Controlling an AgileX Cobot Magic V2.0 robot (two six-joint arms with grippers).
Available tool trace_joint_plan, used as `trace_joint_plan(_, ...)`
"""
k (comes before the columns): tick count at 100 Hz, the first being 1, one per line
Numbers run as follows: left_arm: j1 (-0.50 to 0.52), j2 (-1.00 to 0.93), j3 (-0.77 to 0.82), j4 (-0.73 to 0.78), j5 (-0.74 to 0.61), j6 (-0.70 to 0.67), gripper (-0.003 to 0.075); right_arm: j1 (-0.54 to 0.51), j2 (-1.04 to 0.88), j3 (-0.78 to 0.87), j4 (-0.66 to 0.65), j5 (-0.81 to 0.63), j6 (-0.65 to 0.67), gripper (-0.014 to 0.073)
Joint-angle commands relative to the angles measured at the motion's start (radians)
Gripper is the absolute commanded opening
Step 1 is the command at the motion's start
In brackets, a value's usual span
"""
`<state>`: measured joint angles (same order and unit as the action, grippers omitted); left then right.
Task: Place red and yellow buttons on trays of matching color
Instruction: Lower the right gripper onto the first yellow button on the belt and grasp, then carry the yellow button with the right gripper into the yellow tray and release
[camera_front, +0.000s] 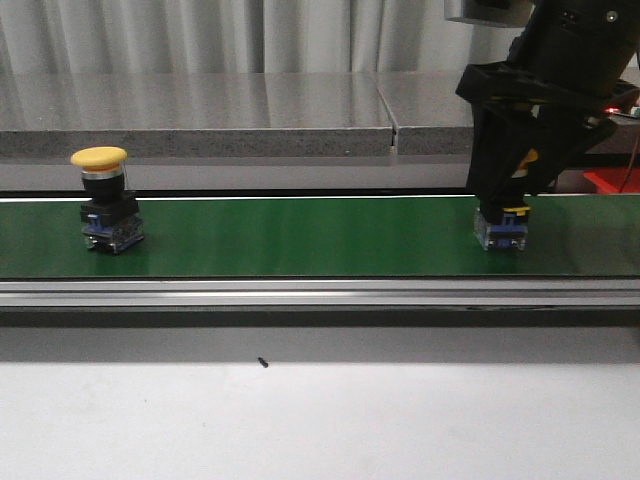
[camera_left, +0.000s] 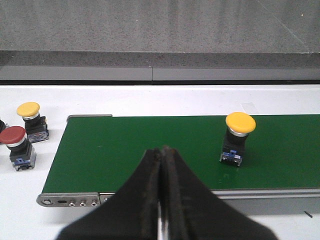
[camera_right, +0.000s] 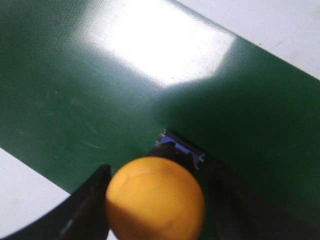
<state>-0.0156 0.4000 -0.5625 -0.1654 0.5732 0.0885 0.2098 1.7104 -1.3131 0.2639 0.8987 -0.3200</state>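
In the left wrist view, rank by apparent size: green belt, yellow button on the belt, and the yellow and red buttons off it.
1. Green belt, by far.
2. Yellow button on the belt.
3. Off-belt yellow button and red button: they look alike, so no ranking. Differing camera distances make true sizes unsure.

No readable text, labels, brand names, numbers or signs in any view. Yellow button caps plain, unmarked. Green conveyor belt (camera_front: 300, 235) carries no print. Button bases too small to show any lettering. Conveyor end plate (camera_left: 70, 201) shows only small round holes, no markings.
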Motion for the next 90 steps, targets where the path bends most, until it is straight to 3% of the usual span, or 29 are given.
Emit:
trace_joint_plan(1, -0.005, 0.009, -0.027, -0.017, -0.072, 0.0, -0.002, -0.003, -0.044, -0.034, 0.0, -0.011, -0.013, 0.0356)
trace_joint_plan(39, -0.005, 0.009, -0.027, -0.017, -0.072, 0.0, -0.002, -0.059, -0.139, -0.035, -0.002, 0.045, 0.002, 0.0339)
trace_joint_plan(67, -0.005, 0.009, -0.027, -0.017, -0.072, 0.0, -0.002, -0.236, -0.24, -0.035, -0.018, 0.122, 0.002, 0.0339)
trace_joint_plan(90, -0.005, 0.009, -0.027, -0.017, -0.072, 0.0, -0.002, -0.445, -0.256, -0.033, -0.024, 0.164, 0.011, 0.0339)
